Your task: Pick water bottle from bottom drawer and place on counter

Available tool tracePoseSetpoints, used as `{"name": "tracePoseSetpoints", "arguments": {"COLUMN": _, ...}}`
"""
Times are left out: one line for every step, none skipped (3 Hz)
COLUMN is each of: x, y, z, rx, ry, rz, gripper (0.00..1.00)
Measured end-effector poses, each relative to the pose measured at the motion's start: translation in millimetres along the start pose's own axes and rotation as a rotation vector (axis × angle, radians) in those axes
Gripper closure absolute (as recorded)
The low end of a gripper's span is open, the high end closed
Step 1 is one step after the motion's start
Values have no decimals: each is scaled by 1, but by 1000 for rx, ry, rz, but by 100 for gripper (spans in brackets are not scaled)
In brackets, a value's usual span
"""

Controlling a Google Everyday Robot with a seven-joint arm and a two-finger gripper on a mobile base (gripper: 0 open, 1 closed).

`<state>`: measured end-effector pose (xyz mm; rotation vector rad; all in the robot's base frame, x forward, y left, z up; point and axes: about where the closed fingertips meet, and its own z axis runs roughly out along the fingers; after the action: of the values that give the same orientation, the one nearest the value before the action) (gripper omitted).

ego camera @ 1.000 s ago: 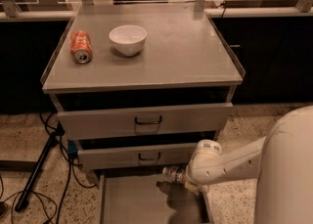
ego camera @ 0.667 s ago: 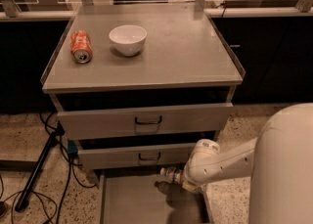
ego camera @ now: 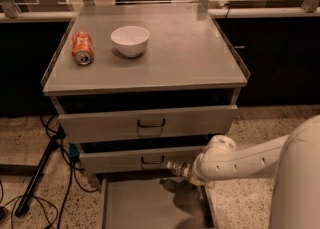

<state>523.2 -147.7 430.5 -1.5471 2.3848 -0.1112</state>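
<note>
Low at the near right of the camera view, you have the gripper (ego camera: 186, 171) just in front of the lower drawer front (ego camera: 120, 161) and above the far right part of the bottom drawer (ego camera: 135, 205). It is clenched around the water bottle (ego camera: 175, 167), though the wrist covers much of the grasp. The bottle lies roughly level in the grip, with its white cap pointing left and its clear body running back into the gripper. It is clear of the drawer floor, and a dark shadow falls on the grey floor right under it. The white arm (ego camera: 250, 160) reaches in from the right edge, and its rounded wrist joint sits just right of the bottle. The bottom drawer is pulled out toward you, showing its flat floor and low side walls. Above it, the upper drawer front (ego camera: 150, 123) sits a little proud of the cabinet. On the counter (ego camera: 195, 48), an orange soda can (ego camera: 82, 48) lies on its side near the left rim. A white bowl (ego camera: 130, 40) stands upright just to its right, apart from it. To the left of the cabinet, black cables (ego camera: 30, 193) trail over the speckled floor.
</note>
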Motion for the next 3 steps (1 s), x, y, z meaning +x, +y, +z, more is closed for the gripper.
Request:
{"name": "tracePoseSetpoints", "arguments": {"x": 29, "y": -47, "z": -72, "rx": 131, "ry": -40, "rz": 51, "gripper": 100}}
{"name": "tracePoseSetpoints", "arguments": {"x": 24, "y": -41, "z": -64, "rx": 106, "ry": -46, "rz": 44, "gripper": 100}}
{"name": "tracePoseSetpoints", "arguments": {"x": 22, "y": -23, "z": -64, "rx": 57, "ry": -55, "rz": 36, "gripper": 100}}
